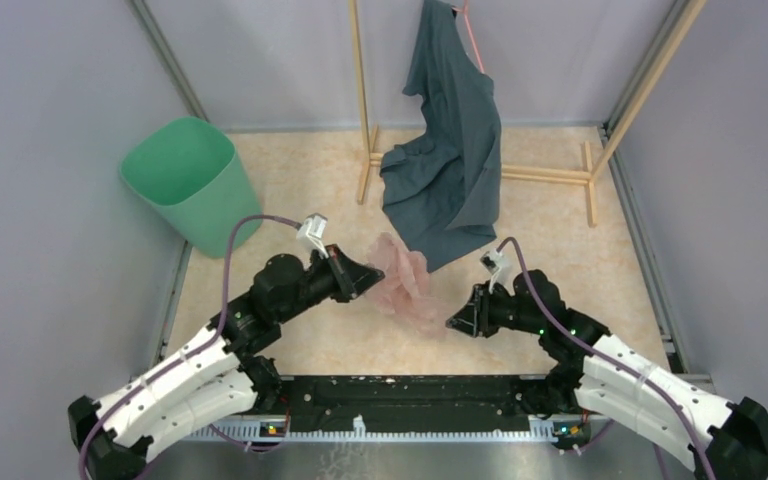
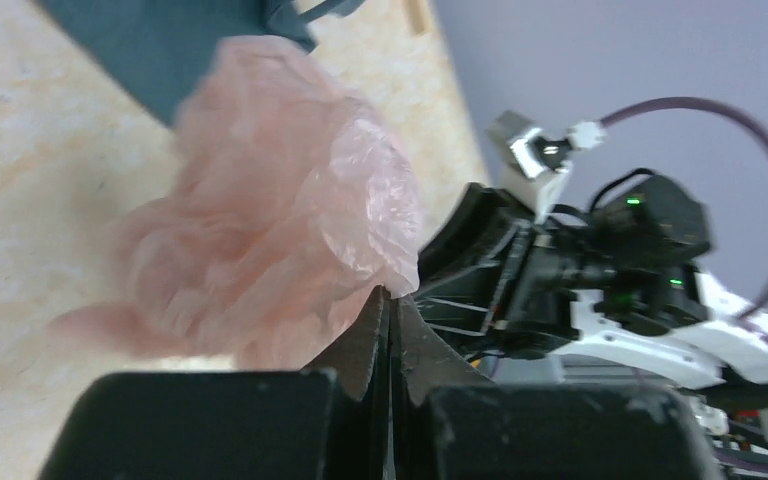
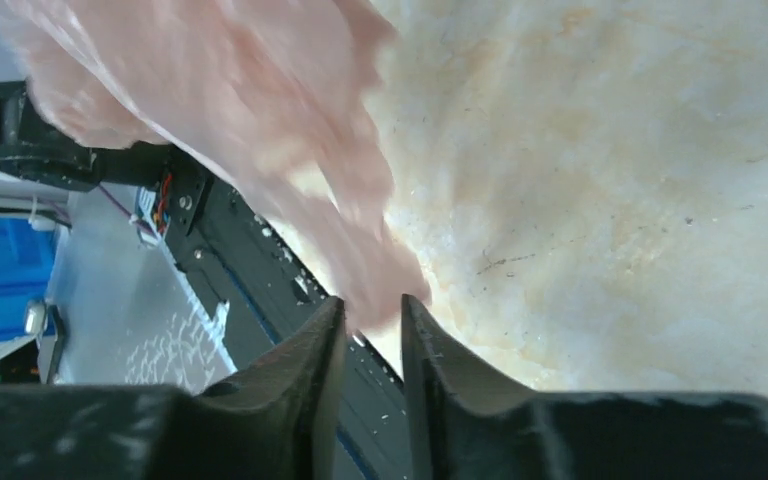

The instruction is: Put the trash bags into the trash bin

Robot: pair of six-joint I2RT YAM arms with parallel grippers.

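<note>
The crumpled pale pink trash bag (image 1: 405,280) hangs just above the floor between my two grippers. My left gripper (image 1: 372,272) is shut on the bag's edge; in the left wrist view the film (image 2: 280,200) bunches out from the pinched fingertips of the left gripper (image 2: 393,293). My right gripper (image 1: 452,322) sits at the bag's lower right. In the right wrist view the right gripper (image 3: 372,305) shows a narrow gap between its jaws, and the blurred tail of the bag (image 3: 230,110) ends right at the tips. The mint-green trash bin (image 1: 192,180) stands at the far left, apart from both arms.
A dark teal-grey garment (image 1: 450,170) hangs from a wooden rack (image 1: 550,175) at the back, its hem just behind the bag. Grey walls close in both sides. The black base rail (image 1: 410,395) runs along the near edge.
</note>
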